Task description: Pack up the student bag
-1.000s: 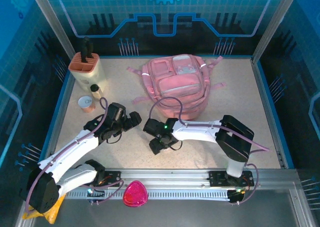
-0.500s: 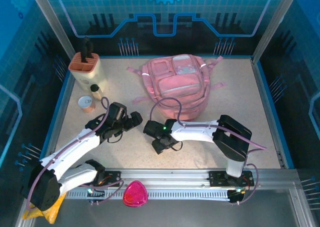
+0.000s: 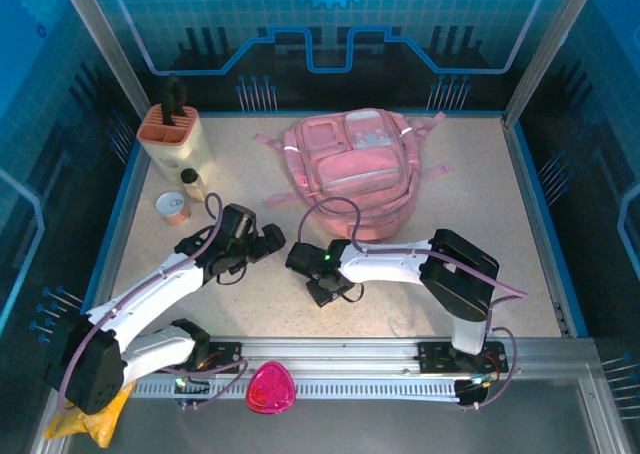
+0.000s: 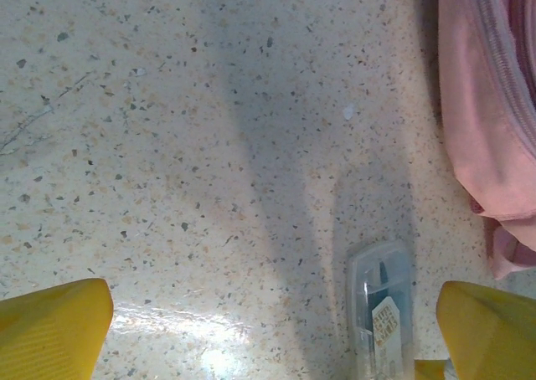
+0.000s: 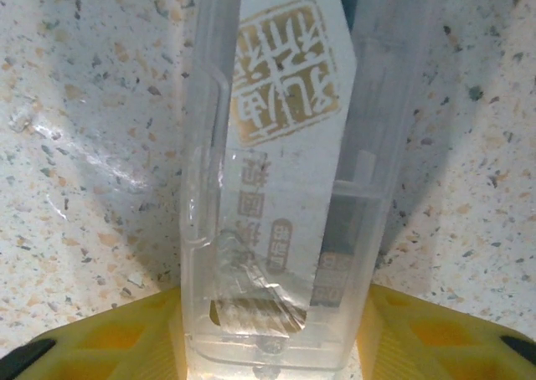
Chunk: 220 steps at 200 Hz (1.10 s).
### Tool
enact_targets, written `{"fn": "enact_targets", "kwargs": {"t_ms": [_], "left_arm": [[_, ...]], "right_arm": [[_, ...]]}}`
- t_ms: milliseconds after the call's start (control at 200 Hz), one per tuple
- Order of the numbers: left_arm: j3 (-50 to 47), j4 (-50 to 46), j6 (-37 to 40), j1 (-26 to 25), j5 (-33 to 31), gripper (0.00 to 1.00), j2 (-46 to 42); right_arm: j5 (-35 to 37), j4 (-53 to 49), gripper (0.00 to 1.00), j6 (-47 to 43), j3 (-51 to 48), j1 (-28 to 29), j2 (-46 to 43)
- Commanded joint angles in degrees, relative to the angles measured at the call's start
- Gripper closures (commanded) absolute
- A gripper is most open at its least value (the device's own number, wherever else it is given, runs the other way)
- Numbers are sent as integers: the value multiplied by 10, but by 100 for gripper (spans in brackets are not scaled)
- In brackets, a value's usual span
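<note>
At twelve o'clock on the table (image 3: 480, 224), your pink backpack (image 3: 355, 169) lies flat near the far edge. Toward six o'clock from it, your right gripper (image 5: 272, 330) has narrowed and now pinches the clear case (image 5: 285, 187) lying on the table; lifting likely comes next. At its nine o'clock your left gripper (image 3: 272, 242) hangs spread wide, empty. Bare tabletop lies toward three o'clock.

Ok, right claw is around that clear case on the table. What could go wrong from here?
The right claw straddles the clear case near one end, and the plastic looks smooth; lifted from there it may tilt or slip out.
The case lies flat on the table, so the claw could scrape the surface.
The open left claw hovers close by, near the student bag; the arms could crowd each other.
</note>
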Motion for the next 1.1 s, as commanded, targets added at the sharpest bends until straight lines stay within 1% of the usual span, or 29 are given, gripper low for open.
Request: {"fn": "enact_targets", "kwargs": {"t_ms": [0,45,230,345,470,555,605,680,765,895,960,1026,1096], "left_arm": [[24,-10,7,4,0,1,1],[26,-10,11,5,-6,1,-1],[55,-25,48,6,-31,1,-2],[96,-28,82,5,-41,1,11],[137,5,142,1,-33,1,36],[160,47,211,-8,-42,1,63],[172,70,251,-10,-43,1,85],[215,88,310,-20,-39,1,129],[256,118,401,-47,-32,1,183],[332,130,535,-91,-35,1,277],[368,136,580,-104,-35,1,322],[398,142,605,-113,-31,2,360],[424,140,629,-119,-16,3,394]], "right_arm": [[26,-24,54,-15,7,1,-9],[25,-23,56,-16,6,-2,-17],[25,-19,57,-12,-11,-7,-64],[20,-31,57,-14,-24,-11,-106],[14,-35,57,-13,-50,-25,-177],[9,-55,57,-16,-57,-48,-219],[4,-68,57,-21,-60,-64,-242],[-6,-91,57,-26,-63,-96,-276],[-28,-108,57,-30,-71,-141,-317],[-55,-125,57,-46,-79,-221,-369],[-85,-128,57,-57,-82,-267,-376],[-108,-132,57,-61,-82,-309,-375],[-111,-129,57,-68,-80,-338,-374]]}}
